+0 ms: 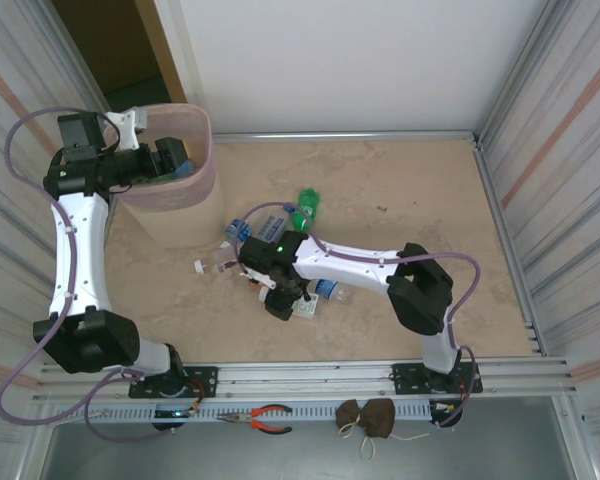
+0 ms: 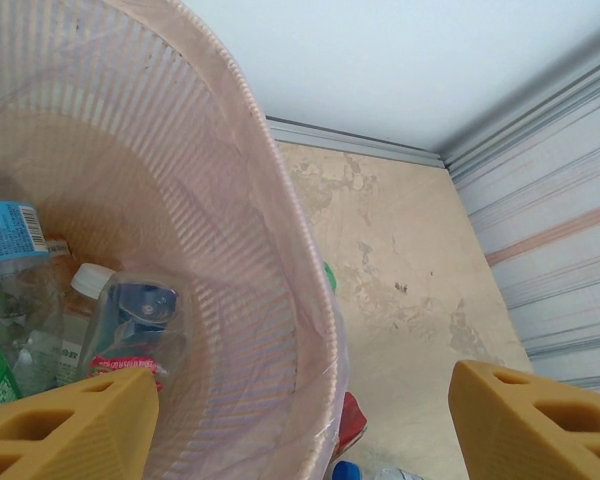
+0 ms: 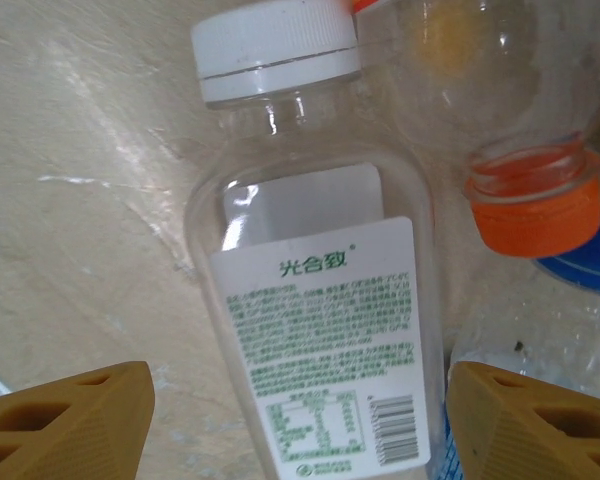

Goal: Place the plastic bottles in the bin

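Left hand (image 2: pixel 303 428) hung over the bin (image 2: pixel 280 190) at the far left of the surface (image 1: pixel 430 200), fingers spread wide, nothing between them. Several bottles (image 2: pixel 130 320) lay in the bin's bottom. Right hand (image 3: pixel 300 420) sat low over the loose cluster mid-surface, open, straddling a white-capped bottle (image 3: pixel 310 300) that lay flat, not clamped on it. An orange-capped bottle (image 3: pixel 530 200) lay just beside it. Judged: the straddle across the body sets up a grasp, and the close neighbour may get nudged.
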Action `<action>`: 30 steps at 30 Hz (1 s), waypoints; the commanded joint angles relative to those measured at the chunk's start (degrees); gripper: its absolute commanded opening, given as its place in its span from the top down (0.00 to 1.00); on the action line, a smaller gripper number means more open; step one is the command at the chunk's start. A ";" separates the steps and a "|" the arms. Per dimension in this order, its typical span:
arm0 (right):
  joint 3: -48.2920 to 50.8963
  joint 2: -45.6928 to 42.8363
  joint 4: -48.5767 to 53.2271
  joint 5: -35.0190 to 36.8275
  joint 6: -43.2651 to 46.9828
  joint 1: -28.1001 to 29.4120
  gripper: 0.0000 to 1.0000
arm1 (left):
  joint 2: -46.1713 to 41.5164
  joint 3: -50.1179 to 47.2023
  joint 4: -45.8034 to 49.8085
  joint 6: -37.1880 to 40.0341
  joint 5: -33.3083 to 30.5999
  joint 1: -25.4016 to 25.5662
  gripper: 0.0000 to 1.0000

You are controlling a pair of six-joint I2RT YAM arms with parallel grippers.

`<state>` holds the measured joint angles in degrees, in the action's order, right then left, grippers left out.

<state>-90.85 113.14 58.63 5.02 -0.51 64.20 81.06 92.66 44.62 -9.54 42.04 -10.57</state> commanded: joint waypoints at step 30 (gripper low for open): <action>-7.09 10.55 1.11 2.14 5.67 0.48 0.32 | -3.07 -1.41 -1.56 -1.64 2.50 -0.42 0.24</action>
<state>-96.64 122.78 58.57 8.58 4.60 64.27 80.53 91.94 43.42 -10.63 42.65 -10.57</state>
